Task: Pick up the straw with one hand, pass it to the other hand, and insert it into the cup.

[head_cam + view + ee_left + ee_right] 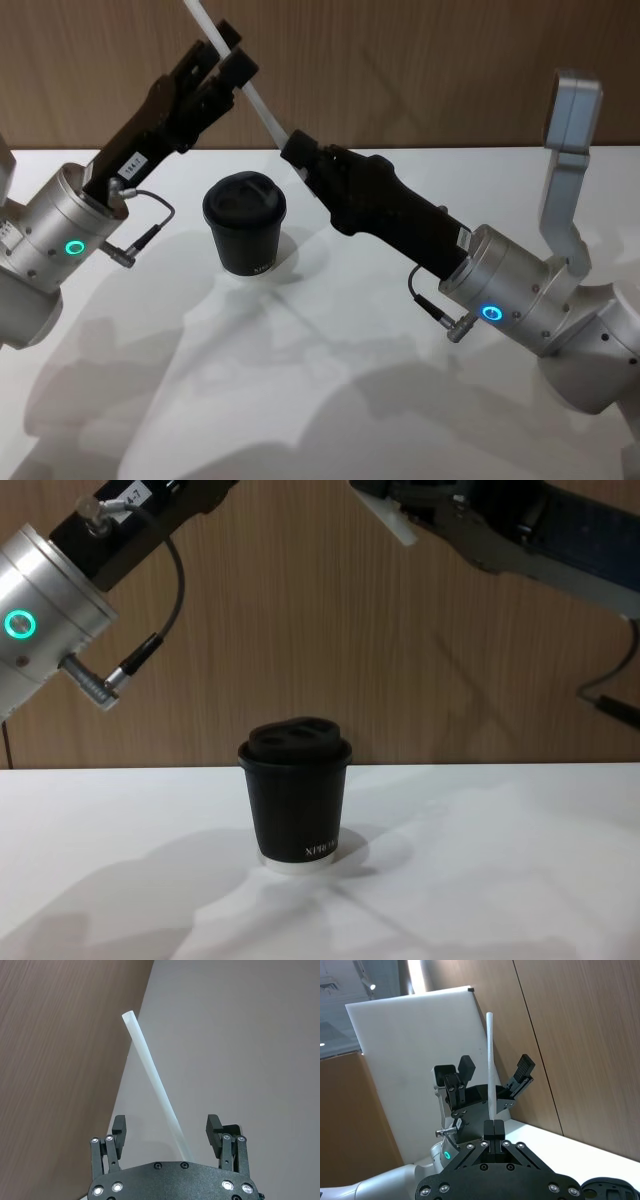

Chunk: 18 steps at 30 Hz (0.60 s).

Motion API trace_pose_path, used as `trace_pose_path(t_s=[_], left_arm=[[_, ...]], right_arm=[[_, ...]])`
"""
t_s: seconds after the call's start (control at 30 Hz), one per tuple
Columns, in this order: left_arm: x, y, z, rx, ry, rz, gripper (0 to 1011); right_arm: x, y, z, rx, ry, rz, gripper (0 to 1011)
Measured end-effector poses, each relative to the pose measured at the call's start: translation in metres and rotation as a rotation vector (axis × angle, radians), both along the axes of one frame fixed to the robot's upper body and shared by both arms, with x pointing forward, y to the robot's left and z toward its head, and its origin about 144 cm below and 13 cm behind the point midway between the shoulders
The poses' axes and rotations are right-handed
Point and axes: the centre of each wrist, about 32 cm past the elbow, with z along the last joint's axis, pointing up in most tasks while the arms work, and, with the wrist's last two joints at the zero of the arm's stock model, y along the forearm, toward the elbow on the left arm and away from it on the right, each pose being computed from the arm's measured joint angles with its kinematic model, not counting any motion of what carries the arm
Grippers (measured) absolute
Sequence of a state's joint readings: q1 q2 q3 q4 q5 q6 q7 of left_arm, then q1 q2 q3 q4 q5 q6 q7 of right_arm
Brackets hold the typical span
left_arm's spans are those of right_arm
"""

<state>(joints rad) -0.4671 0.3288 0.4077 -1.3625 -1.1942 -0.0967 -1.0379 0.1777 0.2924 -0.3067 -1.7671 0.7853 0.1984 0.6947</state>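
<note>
Holding the straw (255, 100) by its lower end, my right gripper (297, 150) is pinched shut on it, raised well above the cup (245, 235) on the table (330, 400). The straw slants up between the spread fingers of my left gripper (235, 52), and in the left wrist view it touches neither pad. Handling, as I judge it: light, smooth, stiff enough to stay straight, easily crushed. The left claw should close gently near mid-length, leaving a long free lower end for the lid's opening.
</note>
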Motion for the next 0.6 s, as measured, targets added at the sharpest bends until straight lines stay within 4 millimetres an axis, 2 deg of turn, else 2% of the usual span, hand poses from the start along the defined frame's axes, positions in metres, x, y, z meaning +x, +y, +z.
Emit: trace_pose_path(t_s=[0.3, 0.47, 0.6], left_arm=[[0.0023, -0.0009, 0.0009, -0.011, 0.003, -0.003, 1003], [0.003, -0.0008, 0.0012, -0.015, 0.002, 0.001, 918], [0.0037, -0.0007, 0.0017, -0.017, 0.001, 0.005, 812]], right_arm=[[0.0, 0.0, 0.0, 0.0, 0.0, 0.0, 1], [0.0, 0.0, 0.0, 0.0, 0.0, 0.0, 1], [0.0, 0.0, 0.0, 0.0, 0.0, 0.0, 1]])
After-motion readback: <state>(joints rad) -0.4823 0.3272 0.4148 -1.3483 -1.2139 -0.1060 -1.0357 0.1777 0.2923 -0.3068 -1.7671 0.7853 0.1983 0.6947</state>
